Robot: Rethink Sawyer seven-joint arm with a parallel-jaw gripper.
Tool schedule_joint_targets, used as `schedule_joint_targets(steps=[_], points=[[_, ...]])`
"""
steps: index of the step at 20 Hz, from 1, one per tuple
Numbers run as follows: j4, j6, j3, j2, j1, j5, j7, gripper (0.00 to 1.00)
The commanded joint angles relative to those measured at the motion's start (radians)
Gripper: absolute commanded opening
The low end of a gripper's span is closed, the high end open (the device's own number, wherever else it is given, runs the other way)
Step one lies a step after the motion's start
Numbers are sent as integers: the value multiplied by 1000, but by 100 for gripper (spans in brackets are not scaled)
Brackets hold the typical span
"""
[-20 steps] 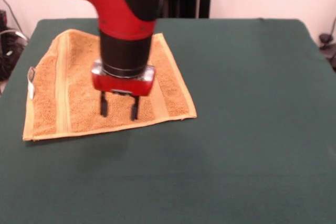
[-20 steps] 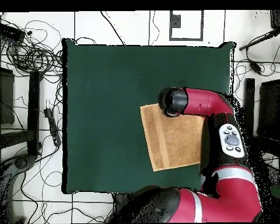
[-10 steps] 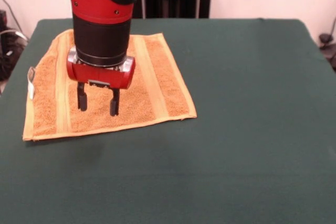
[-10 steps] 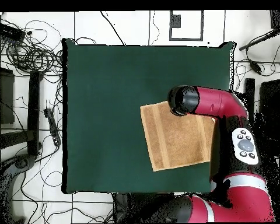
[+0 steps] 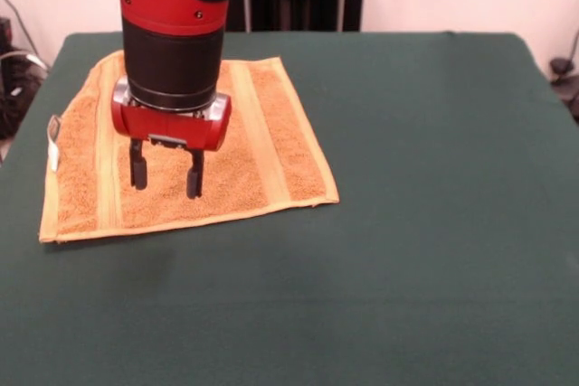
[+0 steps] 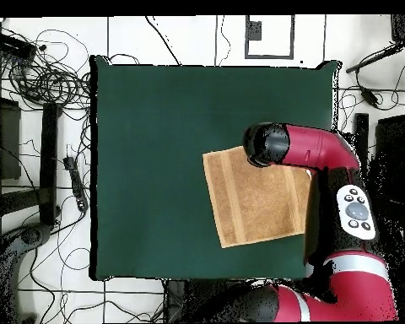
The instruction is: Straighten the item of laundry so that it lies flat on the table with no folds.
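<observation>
Towel (image 5: pixel 271 146) lies spread on the table (image 5: pixel 425 223), in the far left part of it as seen from the front; in the overhead view (image 6: pixel 252 211) it sits toward the right edge of the table (image 6: pixel 155 152). It looks flat, squarish, with no fold visible in either view. Near edge runs slightly askew to the table's front edge, right near corner ending just past mid-left of the cloth top. Two paler woven bands run near to far across the pile. White tag (image 5: pixel 52 130) sticks out from the left edge, close to the table's left side.

Gripper (image 5: pixel 164 172) hangs over the towel's middle-left part, pointing straight down. Fingers (image 5: pixel 194 175) stand apart with a clear gap between them, nothing held. Tips are just above the pile; I cannot tell whether they touch it.

Behind them, the arm (image 5: pixel 172 42) rises out of the top edge. From overhead, the arm (image 6: pixel 303 150) covers the towel's far right corner.
</observation>
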Motion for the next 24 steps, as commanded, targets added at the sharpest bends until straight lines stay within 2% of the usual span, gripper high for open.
schedule_joint_targets(steps=[1,7,13,18,24], points=[[61,102,83,45,36,31,15,100],[-14,119,80,80,48,31,24,100],[-117,199,89,114,63,34,-2,100],[-119,196,90,117,61,37,10,100],[-50,153,79,94,53,44,45,100]])
